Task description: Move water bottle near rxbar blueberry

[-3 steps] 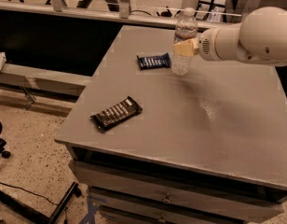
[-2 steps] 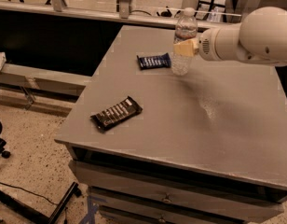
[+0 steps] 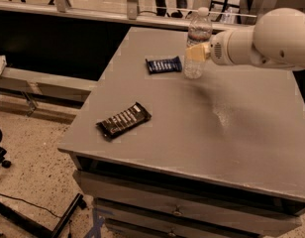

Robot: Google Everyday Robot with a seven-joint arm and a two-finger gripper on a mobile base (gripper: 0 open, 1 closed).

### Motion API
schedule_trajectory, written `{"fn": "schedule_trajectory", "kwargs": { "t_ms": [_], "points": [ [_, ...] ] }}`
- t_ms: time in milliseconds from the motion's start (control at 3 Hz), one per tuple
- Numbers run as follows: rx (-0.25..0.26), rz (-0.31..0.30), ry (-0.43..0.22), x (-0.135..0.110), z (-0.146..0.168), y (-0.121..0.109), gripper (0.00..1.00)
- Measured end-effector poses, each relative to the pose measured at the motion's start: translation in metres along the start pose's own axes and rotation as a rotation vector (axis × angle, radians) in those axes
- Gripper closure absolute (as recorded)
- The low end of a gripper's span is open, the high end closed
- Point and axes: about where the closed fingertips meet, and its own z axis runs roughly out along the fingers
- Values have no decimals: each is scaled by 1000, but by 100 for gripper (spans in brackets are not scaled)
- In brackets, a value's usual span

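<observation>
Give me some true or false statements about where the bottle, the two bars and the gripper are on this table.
1. The water bottle stands upright. True.
2. The rxbar blueberry lies right of the bottle in the picture. False: it lies close by on its left.
3. The gripper is at the bottle's mid-height. True.
4. The black-brown bar touches the blue bar. False: it lies apart, nearer the table's front left corner.
5. The bottle has no cap. False: a white cap is on.
</observation>
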Motion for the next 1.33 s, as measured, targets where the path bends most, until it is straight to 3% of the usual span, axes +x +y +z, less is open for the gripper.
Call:
{"fn": "schedule_trajectory", "kwargs": {
  "t_ms": [333,1000,1333],
  "points": [
    [-13,-39,8,2,7,8,0],
    [-20,-75,14,3,11,16,0],
    [-1,-114,-8,-8,3,17,0]
  ]
}}
